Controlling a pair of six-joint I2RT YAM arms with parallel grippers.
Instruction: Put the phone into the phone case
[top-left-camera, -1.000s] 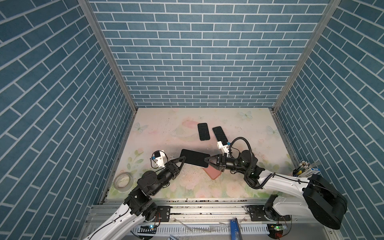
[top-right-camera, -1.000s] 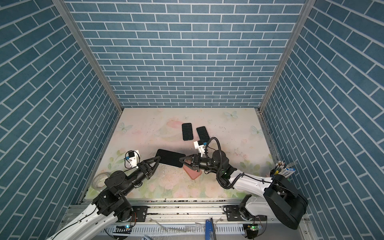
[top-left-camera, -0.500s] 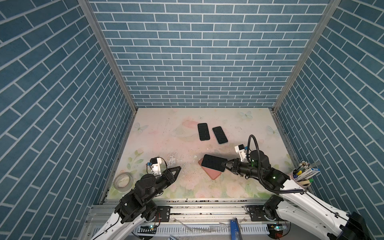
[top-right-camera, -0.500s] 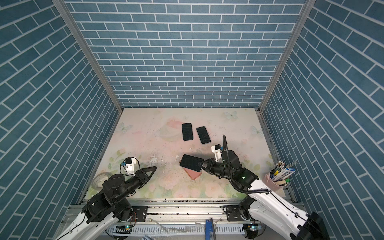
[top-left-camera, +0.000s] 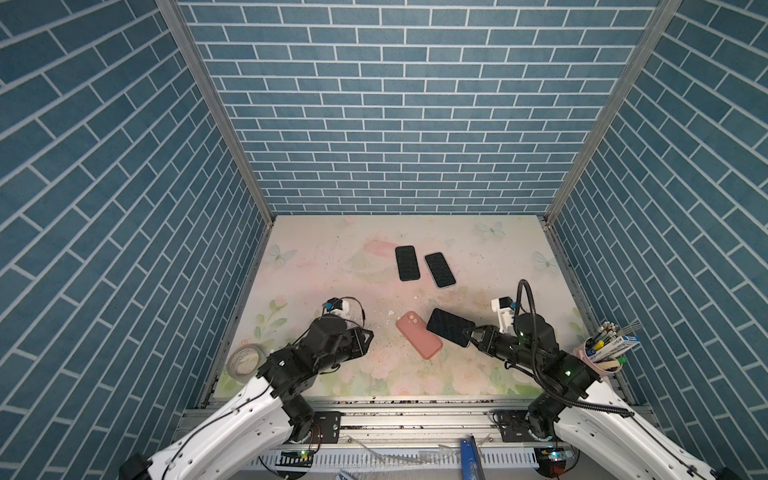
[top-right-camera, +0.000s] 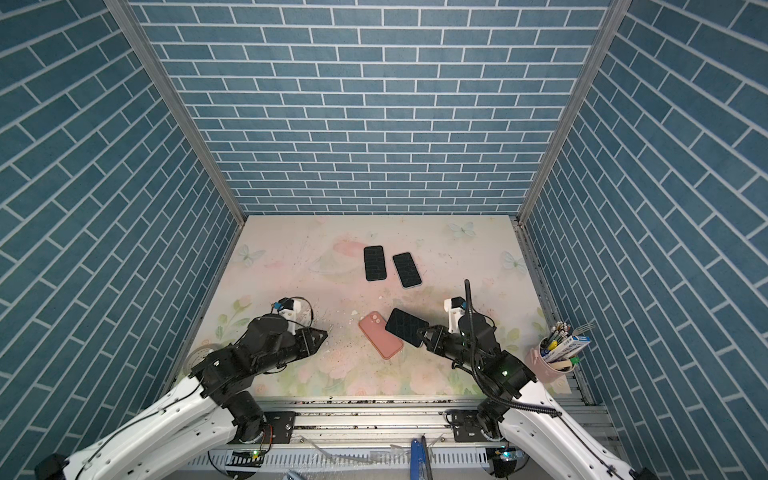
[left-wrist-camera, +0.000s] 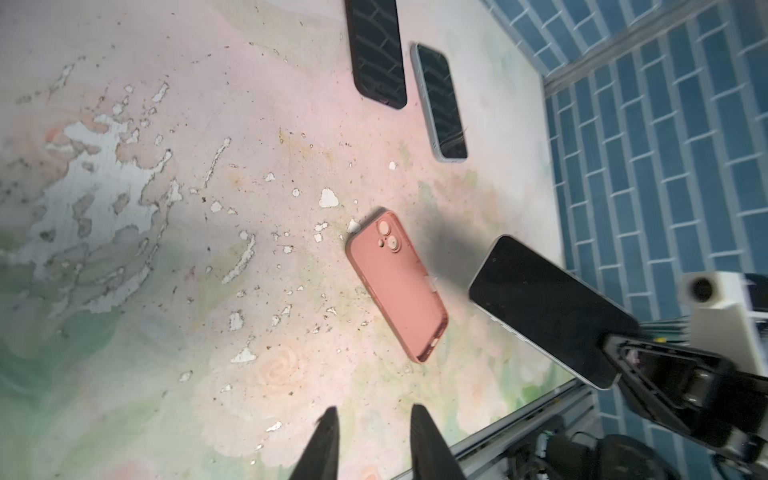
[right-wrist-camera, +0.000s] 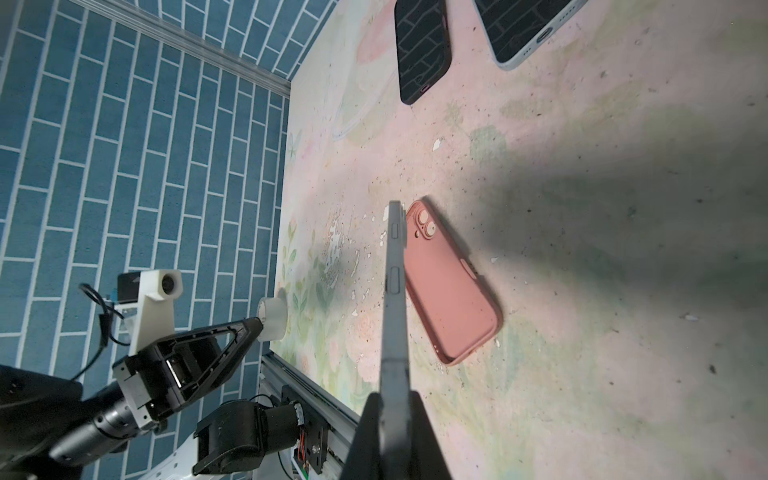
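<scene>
The phone (top-left-camera: 450, 326), black screen up and grey-edged, hangs tilted above the table with my right gripper (top-left-camera: 468, 337) shut on its near end. In the right wrist view the phone (right-wrist-camera: 395, 299) shows edge-on between the closed fingers. The pink phone case (top-left-camera: 418, 334) lies flat on the table just left of the phone, whose far corner reaches over the case's edge in both top views. My left gripper (top-left-camera: 368, 332) hovers left of the case, apart from it. Its fingers (left-wrist-camera: 328, 432) stand slightly apart with only table between them.
Two more dark phones (top-left-camera: 406, 263) (top-left-camera: 439, 270) lie side by side farther back. A tape roll (top-left-camera: 245, 360) sits at the front left by the wall. A pink cup of pens (top-left-camera: 602, 353) stands at the front right. The metal rail (top-left-camera: 415, 405) runs along the table's front edge.
A second ago both grippers were at the phone above the case. The left gripper has turned and come lower; the right gripper has carried the phone rightward, uncovering the case.
</scene>
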